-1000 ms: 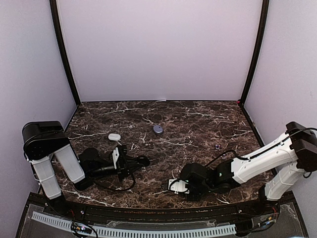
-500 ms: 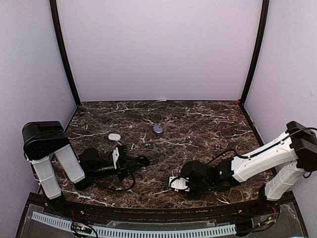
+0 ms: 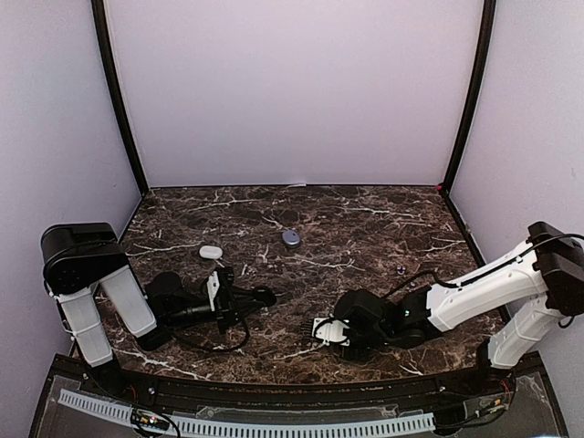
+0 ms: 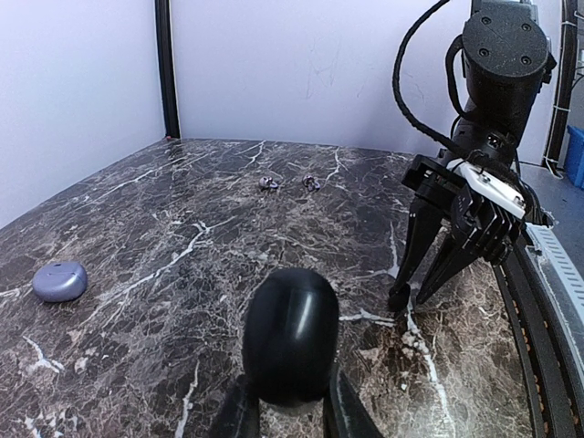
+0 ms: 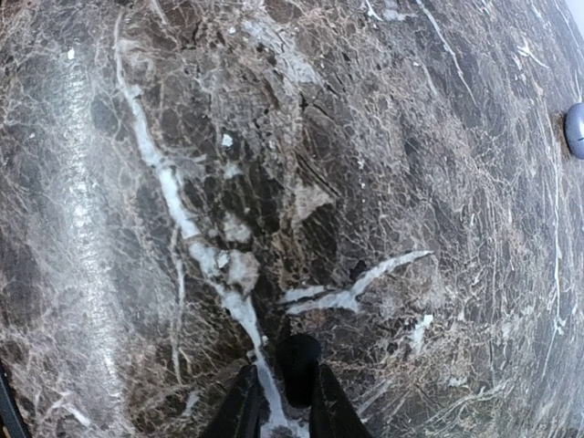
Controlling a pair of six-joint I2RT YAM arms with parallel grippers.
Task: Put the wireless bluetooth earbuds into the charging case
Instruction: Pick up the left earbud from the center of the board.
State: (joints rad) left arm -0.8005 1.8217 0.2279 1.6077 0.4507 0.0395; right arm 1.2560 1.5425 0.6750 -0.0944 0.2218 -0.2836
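My left gripper [image 4: 285, 411] is shut on a black pebble-shaped charging case [image 4: 290, 333], held low over the table; its lid looks closed. In the top view the case [image 3: 265, 296] sits at the tip of the left gripper [image 3: 255, 297]. My right gripper [image 5: 281, 401] is closing on a tiny black earbud [image 5: 298, 365], close to the marble surface. In the top view the right gripper [image 3: 312, 330] is near the front middle, to the right of the black case. It also shows in the left wrist view [image 4: 411, 294], fingers pointing down at the table.
A white case [image 3: 211, 251] lies at the left and a bluish-purple case [image 3: 291, 238] at the middle back; the purple one also shows in the left wrist view [image 4: 60, 281]. Two small purple earbuds [image 4: 268, 183] lie on the right side of the table [image 3: 365, 219].
My right gripper has moved a little away from the front edge. The left arm has not moved.
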